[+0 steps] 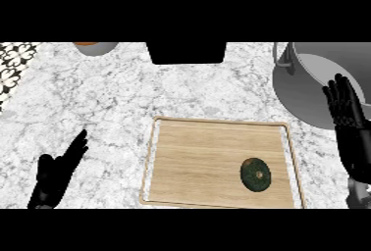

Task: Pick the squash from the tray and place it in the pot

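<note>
A dark green round squash (pixel 255 175) lies on the wooden tray (pixel 196 157), toward the tray's near right corner. The grey pot (pixel 308 95) stands at the counter's far right, partly cut by the view's edge. My right hand (pixel 348 110) is open with straight fingers, at the right edge over the pot's near rim, to the right of and beyond the squash. My left hand (pixel 58 171) is open at the lower left, well left of the tray, holding nothing.
A grey bowl with an orange inside (pixel 94 47) sits at the far left edge. A black rectangular thing (pixel 186 52) is at the back centre. A patterned black-and-white surface (pixel 13 63) borders the marble counter at the far left.
</note>
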